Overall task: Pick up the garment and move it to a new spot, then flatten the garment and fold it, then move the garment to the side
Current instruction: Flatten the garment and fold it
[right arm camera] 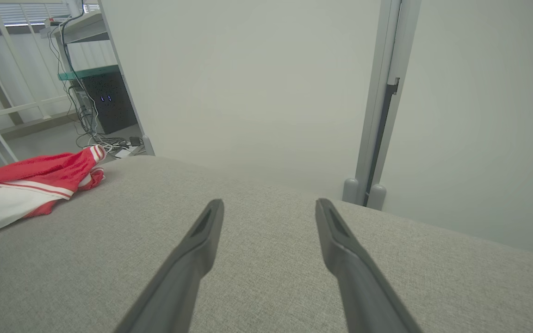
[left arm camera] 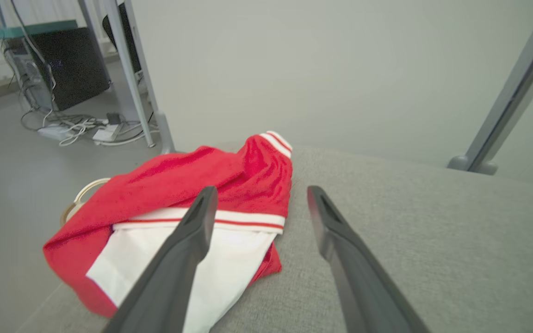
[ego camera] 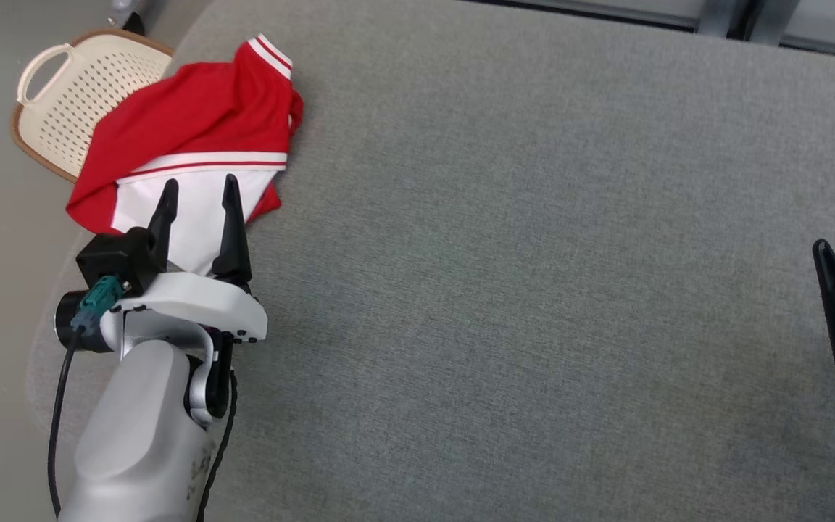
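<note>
While the garment lay crumpled at the far left corner of the grey padded surface, neither arm had hold of it. It was a red piece with a white panel and red-and-white striped trim. The red part was bunched toward the far side and the white panel faced the near side. Its left portion reached the surface's rounded edge. A cream perforated basket with a brown rim sat beyond that edge at a lower level, partly covered in the head view by the red cloth. Whether cloth and basket touched could not be told.

The left gripper was at the near end of the garment with its two dark fingers spread apart, pointing toward the far side. In the left wrist view one finger crossed the white panel, and the other stood over bare grey fabric just right of the cloth. Nothing was pinched between them, and contact with the cloth could not be judged.

The right gripper was well apart from the garment, at the right side over bare grey surface. Its jaws were likewise spread wide and empty.

Past the far left edge, a dark computer tower and loose cables sat on the floor.
</note>
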Robot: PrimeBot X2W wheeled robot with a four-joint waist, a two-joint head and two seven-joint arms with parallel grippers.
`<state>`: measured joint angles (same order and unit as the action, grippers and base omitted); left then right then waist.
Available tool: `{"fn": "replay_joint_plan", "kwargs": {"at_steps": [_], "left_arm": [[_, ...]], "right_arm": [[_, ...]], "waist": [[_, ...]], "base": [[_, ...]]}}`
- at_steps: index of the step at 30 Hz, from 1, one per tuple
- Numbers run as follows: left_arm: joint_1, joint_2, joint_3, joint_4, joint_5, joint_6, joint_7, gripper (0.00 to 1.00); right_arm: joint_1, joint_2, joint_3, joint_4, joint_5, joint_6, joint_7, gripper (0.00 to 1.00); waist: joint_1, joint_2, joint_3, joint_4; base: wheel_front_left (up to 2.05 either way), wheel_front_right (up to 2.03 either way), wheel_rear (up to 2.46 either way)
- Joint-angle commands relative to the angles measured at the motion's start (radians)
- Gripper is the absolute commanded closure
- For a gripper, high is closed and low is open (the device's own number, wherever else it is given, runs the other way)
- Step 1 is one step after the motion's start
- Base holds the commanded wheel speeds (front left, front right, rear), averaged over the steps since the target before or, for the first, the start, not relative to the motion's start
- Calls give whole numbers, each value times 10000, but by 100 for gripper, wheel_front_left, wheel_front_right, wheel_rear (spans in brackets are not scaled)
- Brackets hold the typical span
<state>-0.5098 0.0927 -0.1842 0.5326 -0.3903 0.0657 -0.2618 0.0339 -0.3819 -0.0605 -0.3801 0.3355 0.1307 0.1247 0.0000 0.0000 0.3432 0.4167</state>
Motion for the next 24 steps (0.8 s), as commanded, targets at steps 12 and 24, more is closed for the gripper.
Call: {"fn": "replay_joint_plan", "kwargs": {"at_steps": [12, 24], "left_arm": [[-2304, -153, 558, 5115, -294, -913, 51, 0], [-1691, 81, 1614, 2869, 684, -329, -29, 100]], "right_arm": [[-757, -489, -124, 166, 360, 0, -341, 0], [-852, -322, -53, 709, 404, 0, -769, 0]], "waist": [[0, 0, 2055, -1059], [0, 0, 1490, -1158]], "base": [[0, 0, 0], [0, 0, 0]]}}
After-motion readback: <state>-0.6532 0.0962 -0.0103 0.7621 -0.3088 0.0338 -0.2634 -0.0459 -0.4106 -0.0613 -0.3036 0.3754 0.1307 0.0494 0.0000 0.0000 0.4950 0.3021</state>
